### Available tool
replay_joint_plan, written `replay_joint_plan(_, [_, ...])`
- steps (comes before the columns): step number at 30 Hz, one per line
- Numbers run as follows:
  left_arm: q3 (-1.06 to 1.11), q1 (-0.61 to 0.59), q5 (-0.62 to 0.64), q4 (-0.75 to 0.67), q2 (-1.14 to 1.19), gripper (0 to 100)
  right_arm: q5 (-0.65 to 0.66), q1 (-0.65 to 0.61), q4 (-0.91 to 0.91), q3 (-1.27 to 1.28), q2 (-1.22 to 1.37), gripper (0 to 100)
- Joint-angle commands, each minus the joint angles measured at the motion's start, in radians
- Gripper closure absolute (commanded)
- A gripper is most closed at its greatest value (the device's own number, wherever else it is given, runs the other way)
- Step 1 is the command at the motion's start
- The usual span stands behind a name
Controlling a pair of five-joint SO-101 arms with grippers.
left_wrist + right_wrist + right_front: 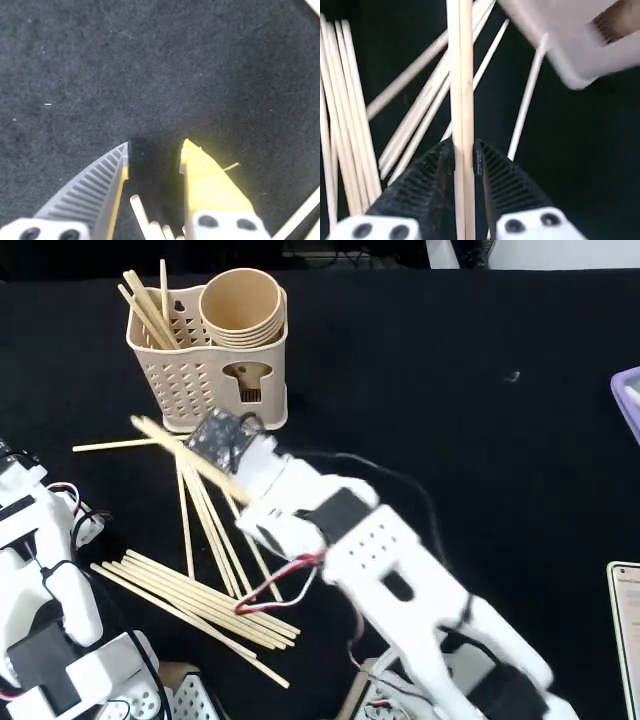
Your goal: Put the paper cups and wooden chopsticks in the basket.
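The perforated beige basket [205,380] stands at the back left and holds stacked paper cups [242,305] and a few wooden chopsticks [150,305]. Just in front of it, my right gripper [222,445] is shut on a pair of chopsticks [165,435] lifted above the table. The right wrist view has that pair [461,75] clamped in my right gripper [464,145], with the basket's corner [570,45] close by. Several loose chopsticks [200,600] lie on the black cloth. My left gripper [154,147] hangs open over bare cloth, with chopstick ends [142,217] below it.
My left arm [50,610] sits at the front left edge. A purple object [627,400] and a white card [625,620] lie at the table's right edge. Black cloth stretches bare across the right half.
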Motion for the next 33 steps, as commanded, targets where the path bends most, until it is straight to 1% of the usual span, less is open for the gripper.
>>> replay_joint_plan(1, [-0.021,-0.005,0.006,-0.009,-0.015,82,-0.005,0.005,-0.192,-0.085,-0.127,98.7])
replay_joint_plan(4, [-0.021,-0.005,0.006,-0.009,-0.015,82,-0.051,0.003,-0.485,-0.082,-0.116,98.7])
replay_joint_plan(8, [-0.021,-0.008,0.006,-0.009,-0.015,82,-0.196,0.005,-0.895,-0.065,-0.018,98.7])
replay_joint_plan(10, [-0.019,-0.008,0.006,-0.009,-0.015,82,-0.238,0.005,-1.074,-0.073,0.056,98.7])
replay_joint_plan(12, [-0.018,-0.004,0.005,-0.009,-0.015,82,-0.245,0.005,-1.223,-0.111,0.136,98.7])
replay_joint_plan(14, [-0.018,-0.004,0.005,-0.009,-0.015,82,-0.241,0.005,-1.307,-0.176,0.219,98.7])
replay_joint_plan(18, [-0.018,-0.004,0.005,-0.009,-0.015,82,-0.233,0.011,-1.306,-0.375,0.387,98.7])
replay_joint_plan(25, [-0.018,-0.004,0.005,-0.009,-0.015,82,-0.23,0.074,-1.3,-0.7,0.691,98.7])
replay_joint_plan(28, [-0.018,-0.004,0.005,-0.009,-0.015,82,-0.235,0.091,-1.254,-0.753,0.773,98.2])
replay_joint_plan(33, [-0.021,-0.004,0.005,-0.009,-0.015,82,-0.235,0.091,-1.111,-0.762,0.794,97.3])
